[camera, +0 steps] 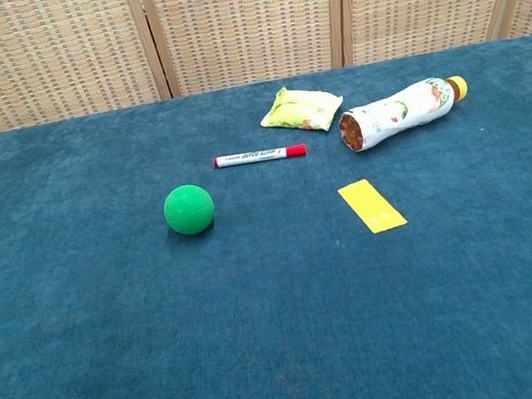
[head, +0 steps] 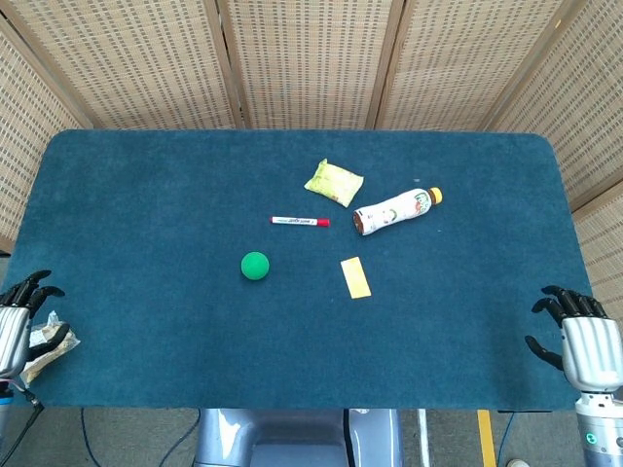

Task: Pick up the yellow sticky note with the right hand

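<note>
The yellow sticky note (head: 355, 277) (camera: 371, 205) lies flat on the blue table, right of centre. My right hand (head: 582, 341) hovers at the table's near right edge, far to the right of the note, holding nothing, its dark fingers apart and bent forward a little. At the near left edge my left hand (head: 15, 316) is likewise empty, fingers apart and slightly bent. Neither hand shows in the chest view.
A green ball (head: 255, 265) sits left of the note. Behind it lie a red-capped marker (head: 300, 222), a yellow snack packet (head: 334, 182) and a toppled bottle (head: 394, 210). A crumpled wrapper (head: 51, 341) is by the left hand. Wicker screens stand behind the table (head: 146, 195).
</note>
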Robot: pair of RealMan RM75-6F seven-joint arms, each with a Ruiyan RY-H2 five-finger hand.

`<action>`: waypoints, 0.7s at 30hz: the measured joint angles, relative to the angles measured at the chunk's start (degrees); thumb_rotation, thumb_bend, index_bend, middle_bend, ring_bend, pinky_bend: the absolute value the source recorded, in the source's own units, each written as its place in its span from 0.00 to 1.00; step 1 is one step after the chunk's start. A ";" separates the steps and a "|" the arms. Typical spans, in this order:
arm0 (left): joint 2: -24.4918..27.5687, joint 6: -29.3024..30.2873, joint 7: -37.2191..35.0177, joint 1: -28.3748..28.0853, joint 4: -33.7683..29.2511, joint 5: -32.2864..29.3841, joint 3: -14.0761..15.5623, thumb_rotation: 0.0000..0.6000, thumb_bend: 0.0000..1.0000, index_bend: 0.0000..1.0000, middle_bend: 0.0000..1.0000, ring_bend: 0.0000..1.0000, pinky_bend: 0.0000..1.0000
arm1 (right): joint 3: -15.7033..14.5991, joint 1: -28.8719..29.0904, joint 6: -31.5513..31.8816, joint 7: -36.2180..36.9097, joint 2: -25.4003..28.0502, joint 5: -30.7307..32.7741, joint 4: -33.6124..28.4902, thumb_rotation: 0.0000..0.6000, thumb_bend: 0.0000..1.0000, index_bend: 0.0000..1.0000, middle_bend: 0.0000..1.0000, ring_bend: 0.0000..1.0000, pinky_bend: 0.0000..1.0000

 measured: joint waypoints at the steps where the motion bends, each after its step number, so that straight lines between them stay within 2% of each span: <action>1: -0.95 1.35 -0.29 0.14 0.87 0.50 -0.36 1.00 0.38 0.74 0.41 0.50 0.61 | 0.45 -0.12 1.81 0.30 -1.06 -0.65 1.28 1.00 0.24 0.67 0.56 0.51 0.54; 2: -1.56 2.10 -0.50 0.24 1.58 0.86 -0.56 1.00 0.35 0.65 0.35 0.45 0.59 | 0.71 -0.23 2.91 0.59 -1.80 -1.09 2.24 1.00 0.23 0.61 0.50 0.45 0.51; 3: -2.08 2.57 -0.71 0.32 2.27 1.22 -0.70 1.00 0.30 0.45 0.22 0.32 0.50 | 0.87 -0.32 3.62 0.91 -2.40 -1.40 3.06 1.00 0.23 0.48 0.35 0.29 0.41; 4: -2.56 2.84 -1.07 0.39 2.97 1.69 -0.79 1.00 0.24 0.23 0.09 0.17 0.39 | 0.91 -0.39 3.89 1.21 -2.78 -1.56 3.71 1.00 0.22 0.34 0.19 0.14 0.26; 6: -2.55 2.42 -1.58 0.37 3.21 1.92 -0.53 1.00 0.16 0.01 0.00 0.01 0.24 | 0.64 -0.40 3.18 1.61 -2.65 -1.64 3.76 1.00 0.21 0.17 0.02 0.00 0.05; 8: -1.67 0.52 -1.67 0.26 2.69 1.62 0.23 1.00 0.13 0.00 0.00 0.00 0.15 | -0.09 -0.30 1.05 2.00 -1.83 -1.57 3.19 1.00 0.19 0.08 0.00 0.00 0.00; 10: -0.34 -2.14 -1.69 0.04 1.71 1.08 0.98 1.00 0.12 0.00 0.00 0.00 0.10 | -0.93 -0.14 -1.62 2.06 -0.65 -1.35 2.36 1.00 0.18 0.06 0.00 0.00 0.00; 13: 1.62 -4.49 -1.60 -0.29 0.00 0.05 1.50 1.00 0.12 0.00 0.00 0.00 0.09 | -1.75 0.12 -4.06 1.61 1.02 -0.90 0.60 1.00 0.18 0.05 0.00 0.00 0.00; 21: 2.55 -3.93 -1.46 -0.15 -1.24 -0.05 1.66 1.00 0.12 0.00 0.00 0.00 0.09 | -2.19 0.65 -5.93 1.34 2.25 -0.07 -1.84 1.00 0.18 0.05 0.00 0.00 0.00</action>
